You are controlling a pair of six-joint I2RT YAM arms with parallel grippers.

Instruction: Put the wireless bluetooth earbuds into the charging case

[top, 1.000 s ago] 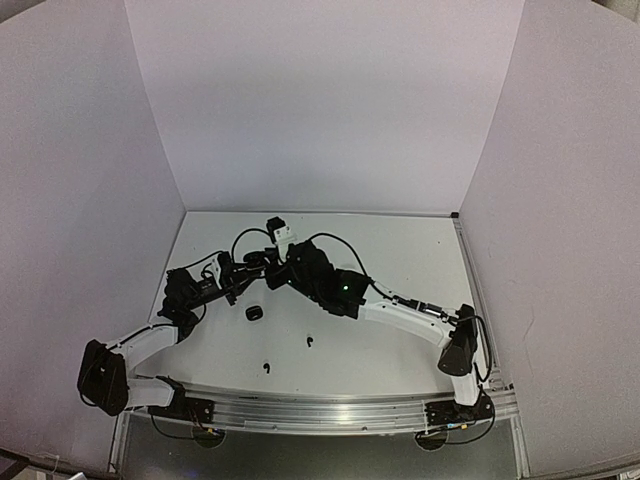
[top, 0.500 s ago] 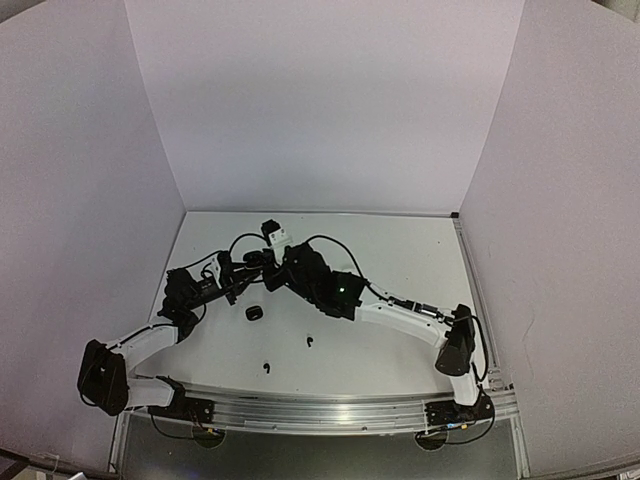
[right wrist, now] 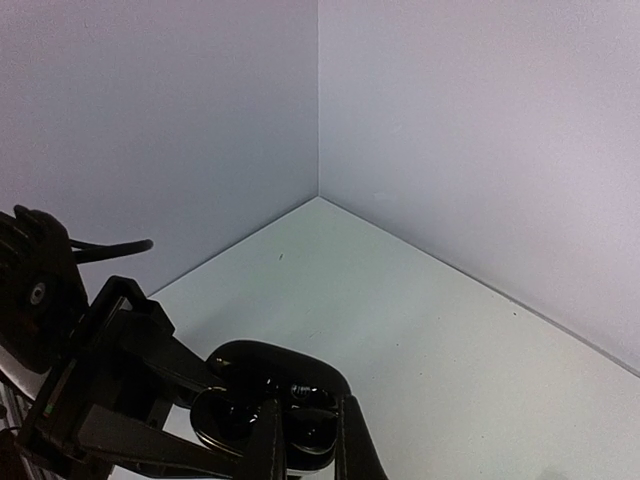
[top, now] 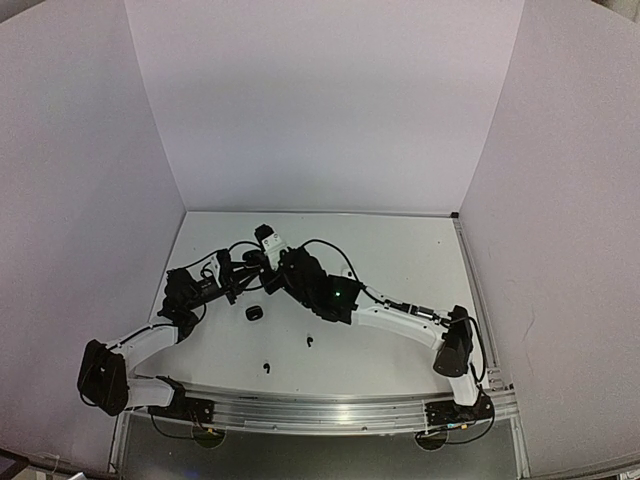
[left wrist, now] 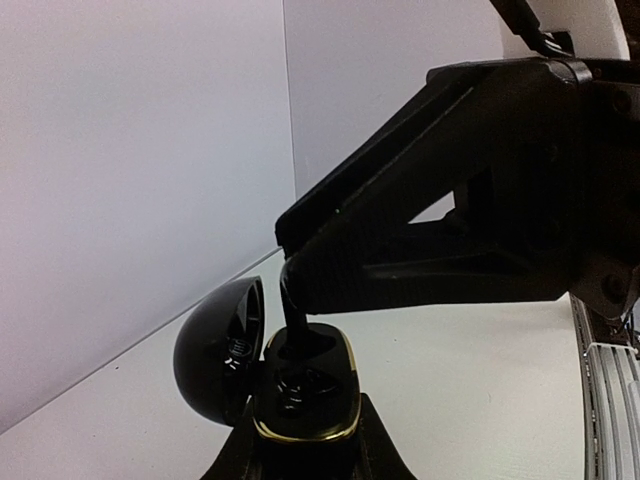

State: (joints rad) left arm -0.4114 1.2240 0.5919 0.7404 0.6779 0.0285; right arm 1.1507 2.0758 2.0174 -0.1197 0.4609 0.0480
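My left gripper (top: 236,284) (left wrist: 305,445) is shut on the black charging case (left wrist: 305,385), which has a gold rim, and holds it upright. Its lid (left wrist: 215,350) hangs open to the left. From above, my right gripper (top: 258,276) (right wrist: 308,440) reaches down to the case (right wrist: 265,385), shut on a black earbud (left wrist: 294,318) whose lower end sits in the far well. The earbud's body is mostly hidden by the fingers. Two more black earbuds (top: 309,341) (top: 266,367) lie loose on the white table nearer the arm bases.
A second small black case (top: 254,313) lies shut on the table just in front of the two grippers. White walls (top: 320,110) enclose the table on the left, back and right. A metal rail (top: 330,412) runs along the near edge.
The right arm has shifted a little to the left, toward the case held by the left gripper. The left arm and the loose things on the table have not moved.
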